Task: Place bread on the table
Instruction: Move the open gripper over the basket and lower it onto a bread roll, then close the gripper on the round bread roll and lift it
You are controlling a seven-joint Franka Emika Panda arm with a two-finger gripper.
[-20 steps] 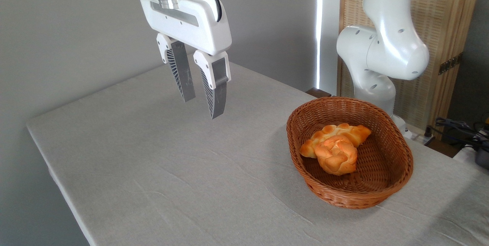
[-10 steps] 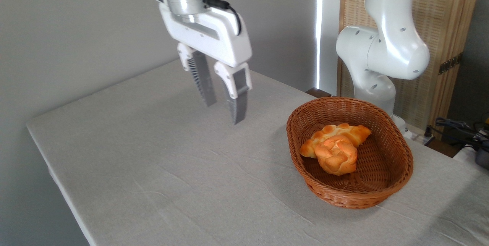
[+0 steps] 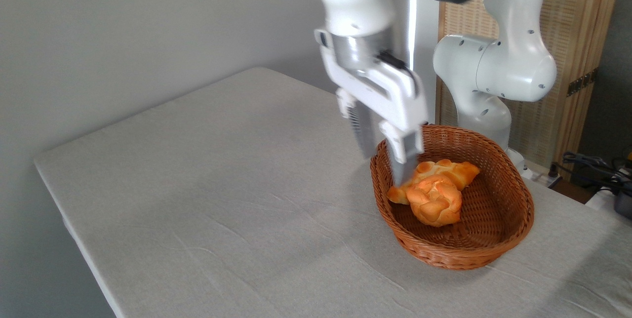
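The bread (image 3: 435, 200), a small round knotted bun with a glossy golden-orange crust, lies inside the brown wicker basket (image 3: 513, 224), leaning against a longer braided loaf (image 3: 459, 170) behind it. My gripper (image 3: 385, 167) hangs over the basket's left rim, fingers pointing down and spread apart, open with nothing between them. One fingertip (image 3: 401, 176) is just left of the bun, slightly above it; the other sits outside the rim. The table (image 3: 197, 199) has a light grey, wrinkled cloth surface.
The arm's white base and elbow (image 3: 493, 71) rise behind the basket at the right. A wooden slatted screen (image 3: 577, 36) stands behind that. Cables (image 3: 592, 165) lie at the far right edge. A grey wall runs along the table's back left.
The gripper has swung right and down, from over the table's middle to the basket's left rim. Its fingers stay spread. Both breads lie as before.
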